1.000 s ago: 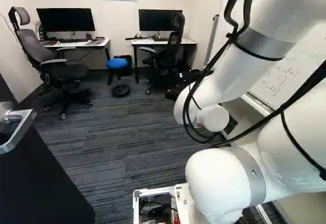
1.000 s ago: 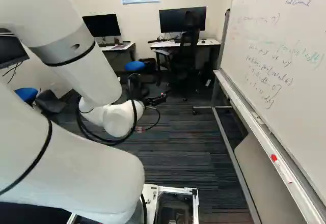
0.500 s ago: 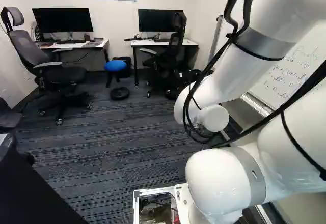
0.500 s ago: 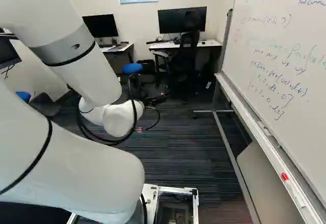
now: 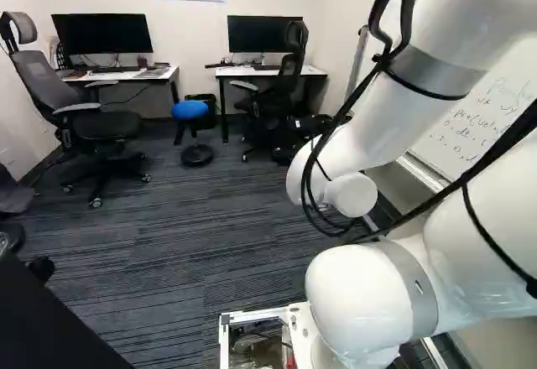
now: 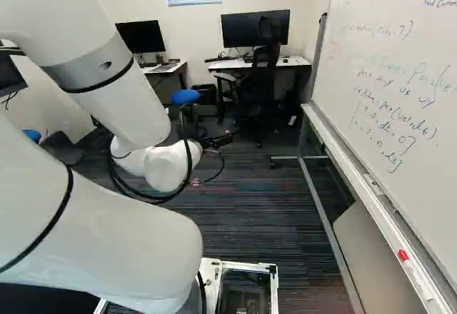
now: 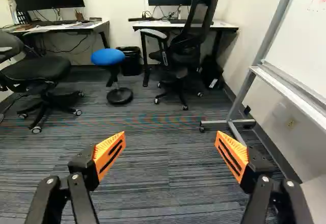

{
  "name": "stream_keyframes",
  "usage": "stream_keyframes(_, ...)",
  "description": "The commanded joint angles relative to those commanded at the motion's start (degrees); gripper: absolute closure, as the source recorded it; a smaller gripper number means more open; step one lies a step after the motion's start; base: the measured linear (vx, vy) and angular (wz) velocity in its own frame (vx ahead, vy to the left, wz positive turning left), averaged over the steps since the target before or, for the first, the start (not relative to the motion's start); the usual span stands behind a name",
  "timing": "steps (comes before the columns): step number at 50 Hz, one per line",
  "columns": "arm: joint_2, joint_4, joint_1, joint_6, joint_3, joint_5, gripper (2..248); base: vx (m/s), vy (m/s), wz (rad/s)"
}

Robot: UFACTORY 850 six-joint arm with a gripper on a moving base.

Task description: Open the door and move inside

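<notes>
Door [image 5: 50, 327], a dark, flat panel, stands at the near left, cut off by the lower corner of the left base view, with striped carpet [image 5: 193, 277] between it and the arm [image 5: 369, 293]. The arm reaches ahead over the floor, and its gripper [image 6: 214, 141] is open: in the wrist view the two fingers stand wide apart, orange pads [image 7: 109, 155] angled toward each other, with nothing but carpet seen between them. The gripper is away from the door, aimed into the room. At the far left a grey office chair [image 5: 101, 123] stands by a white desk [image 5: 122, 75] that bears a dark monitor [image 5: 102, 39]. Farther right, a black office chair [image 7: 191, 46] is at a second desk [image 7: 224, 26] with its own monitor [image 6: 255, 28]. Between the desks are a blue-topped stool [image 7: 108, 57] and, just beside it, a black bin [image 7: 131, 61]. Along the right side runs a whiteboard [image 6: 400, 50] covered in handwriting, a red-tipped marker [image 6: 403, 255] resting on its ledge [image 6: 371, 200].
</notes>
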Motion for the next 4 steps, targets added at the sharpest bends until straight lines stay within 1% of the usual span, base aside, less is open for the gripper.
stream_keyframes(4, 0.0, 0.0, 0.0, 0.0, 0.0, 0.0, 3, 0.0, 0.0, 0.0)
